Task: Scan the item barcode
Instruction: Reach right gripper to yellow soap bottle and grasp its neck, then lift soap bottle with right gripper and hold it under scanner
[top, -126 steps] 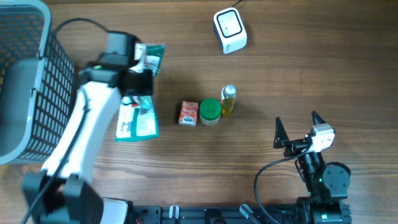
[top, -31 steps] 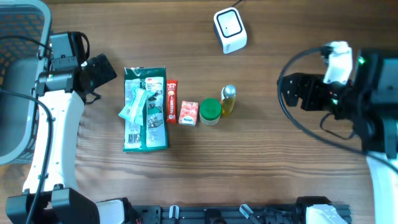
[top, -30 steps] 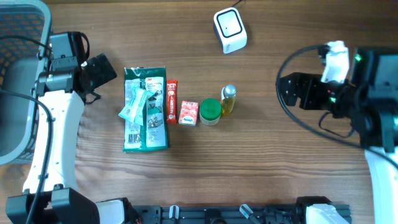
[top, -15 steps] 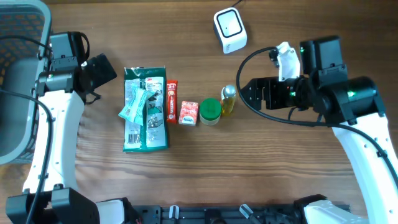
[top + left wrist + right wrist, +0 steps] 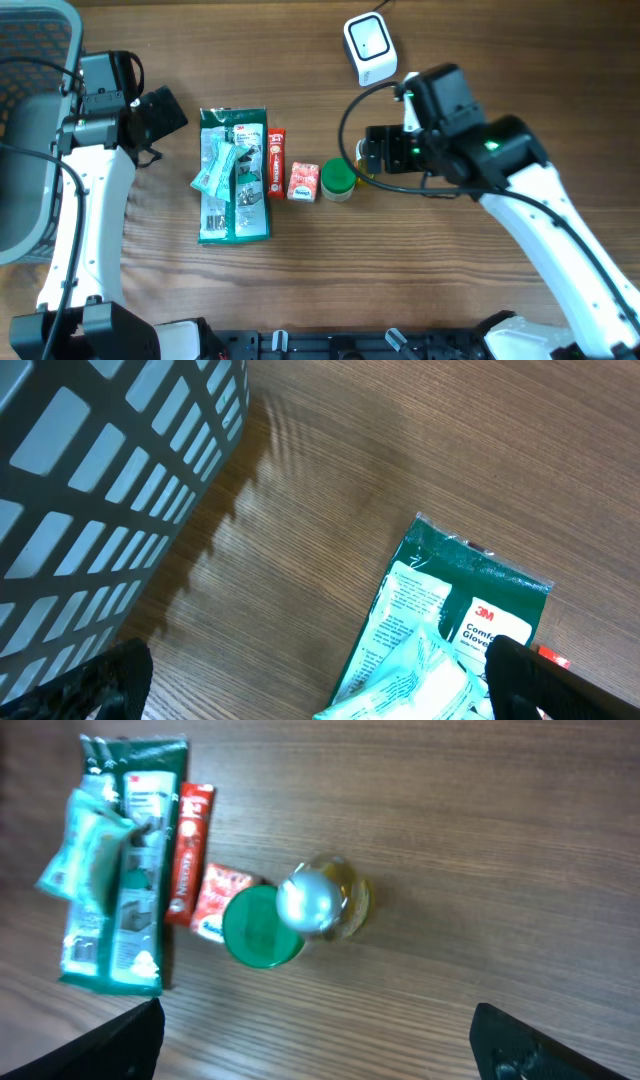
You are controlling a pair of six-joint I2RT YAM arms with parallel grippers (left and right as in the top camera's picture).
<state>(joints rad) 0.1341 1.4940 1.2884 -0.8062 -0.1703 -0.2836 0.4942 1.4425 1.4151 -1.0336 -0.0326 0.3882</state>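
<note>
A row of items lies mid-table: a green glove pack with a pale teal packet on it, a red stick pack, a small red box and a green-lidded jar. A yellow bottle with a silver cap stands beside the jar. My right gripper hovers open above the bottle, holding nothing, and mostly hides it in the overhead view. My left gripper stands open and empty, left of the glove pack. The white scanner sits at the back.
A grey mesh basket stands at the left edge, close to the left arm; its wall fills the left wrist view's upper left. The scanner's cable runs off the far edge.
My right arm has swung left from the table's right side to above the bottle, its jaws open. The left arm has held still over the last second.
</note>
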